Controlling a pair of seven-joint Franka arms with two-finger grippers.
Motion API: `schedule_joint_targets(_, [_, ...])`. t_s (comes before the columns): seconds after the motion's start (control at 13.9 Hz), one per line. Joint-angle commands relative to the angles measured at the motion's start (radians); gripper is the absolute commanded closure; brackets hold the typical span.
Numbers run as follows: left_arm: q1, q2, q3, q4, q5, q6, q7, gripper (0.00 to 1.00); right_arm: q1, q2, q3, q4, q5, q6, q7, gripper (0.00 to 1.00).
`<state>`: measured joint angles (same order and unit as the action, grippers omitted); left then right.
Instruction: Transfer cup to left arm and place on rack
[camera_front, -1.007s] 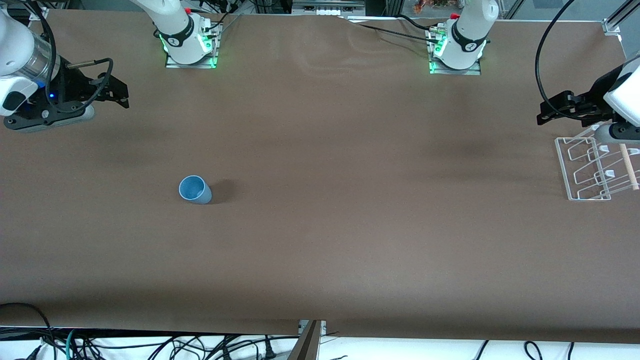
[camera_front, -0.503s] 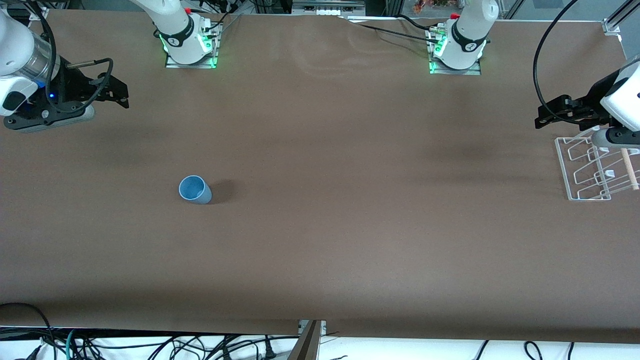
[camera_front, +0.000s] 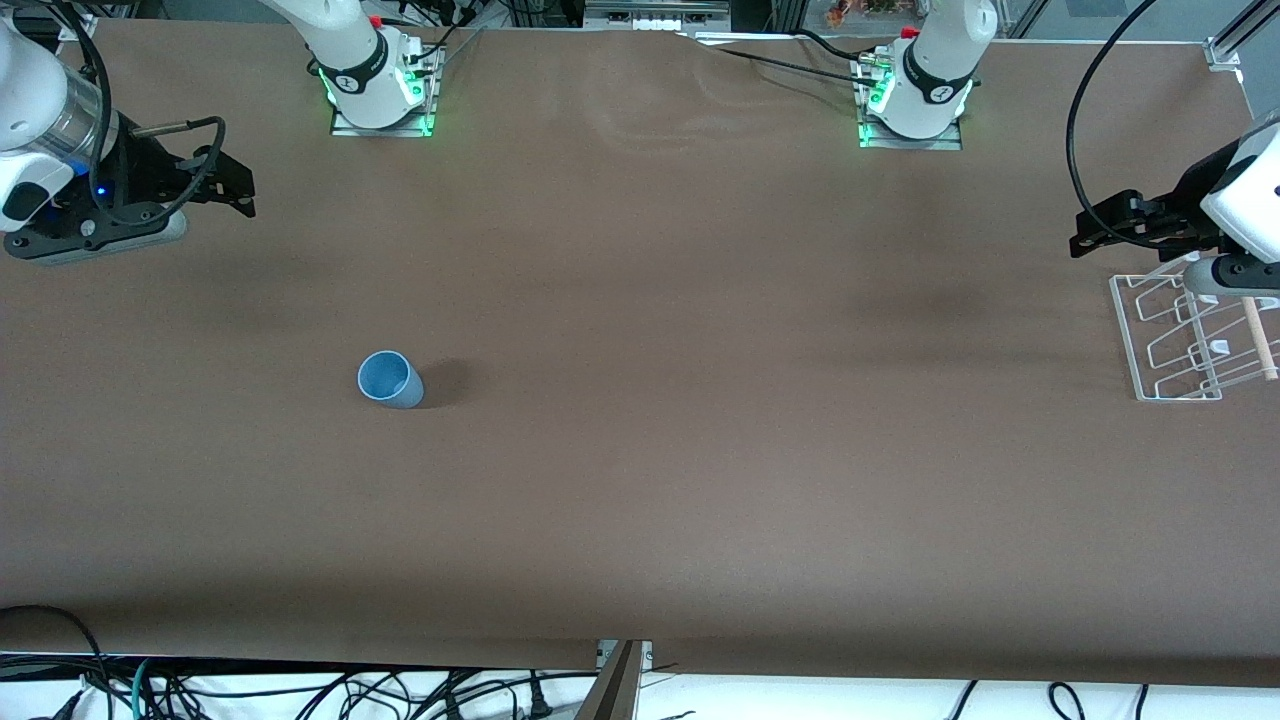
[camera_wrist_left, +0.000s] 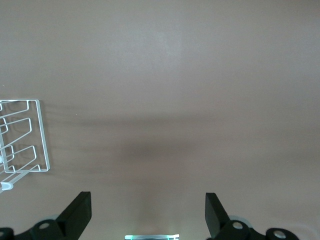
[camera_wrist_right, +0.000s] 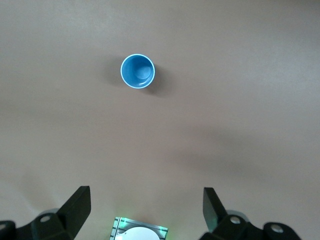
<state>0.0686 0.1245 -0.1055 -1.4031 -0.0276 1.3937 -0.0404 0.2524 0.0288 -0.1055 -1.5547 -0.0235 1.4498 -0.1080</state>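
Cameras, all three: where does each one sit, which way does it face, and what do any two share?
Front view: high across the table, facing both bases; shows the cup, rack, left gripper, right gripper.
Left wrist view: looks down past its open fingers at the rack's edge.
Right wrist view: looks down past open fingers at the upright cup, shared with the front view.

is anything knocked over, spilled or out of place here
Nothing stands out. The cup stands upright and empty on the table; the rack sits flat at the left arm's end. Left gripper and right gripper hang open, holding nothing.
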Motion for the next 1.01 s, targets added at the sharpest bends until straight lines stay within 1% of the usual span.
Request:
schedule_joint_targets(0.0, [-0.001, 0.010, 0.000, 0.026, -0.003, -0.002, -0.010, 0.00, 0.001, 0.010, 0.006, 0.028, -0.019, -0.008, 0.011, 0.01])
schedule_joint_targets(0.43, [-0.001, 0.010, 0.001, 0.026, -0.005, -0.002, -0.010, 0.00, -0.001, 0.011, 0.003, 0.025, -0.021, 0.000, 0.016, 0.01])
schedule_joint_targets(0.93, [0.000, 0.010, 0.003, 0.026, -0.005, -0.002, -0.010, 0.00, -0.002, 0.020, 0.001, 0.030, -0.021, 0.046, 0.019, 0.01])
